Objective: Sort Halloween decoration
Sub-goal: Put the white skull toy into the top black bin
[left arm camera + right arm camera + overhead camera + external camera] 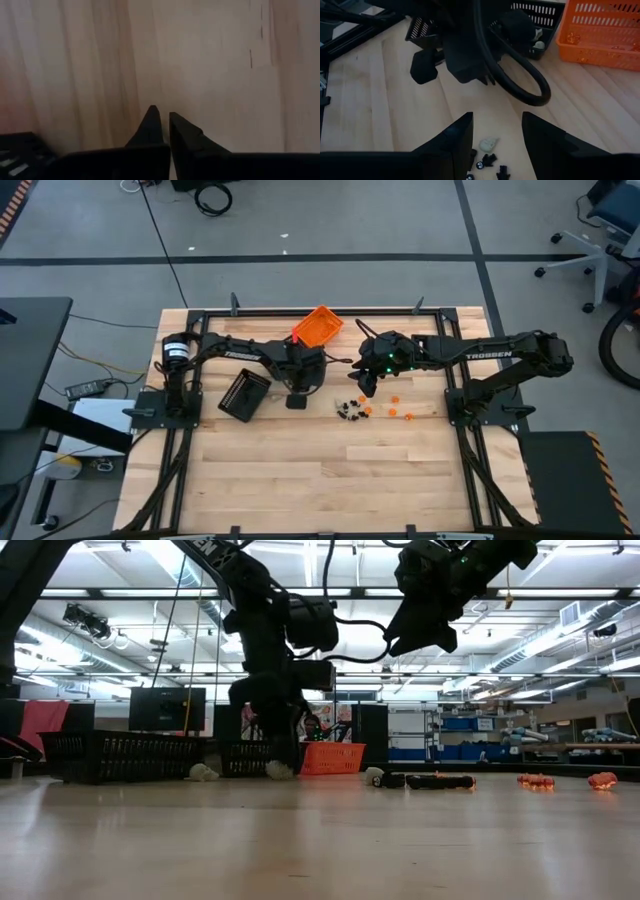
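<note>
The trinkets lie on the wooden table. A cluster of black ones (349, 410) is near the middle, with orange ones (393, 398) to its right. My right gripper (495, 127) hovers open above the cluster; a whitish trinket (488, 144) and black ones (485, 161) lie below its fingers. In the low view it (425, 635) hangs well clear of the table. My left gripper (162, 115) is shut, empty and pointing down, close above bare wood between the black tray and the cluster (297, 397). Two whitish trinkets (203, 772) (278, 770) lie near it.
An orange tray (317, 325) sits tilted near the far edge, with a few small pieces inside (572, 37). A black tray (244, 393) lies left of my left gripper, and another black tray (535, 15) stands beside the orange one. The table's near half (320, 480) is bare wood.
</note>
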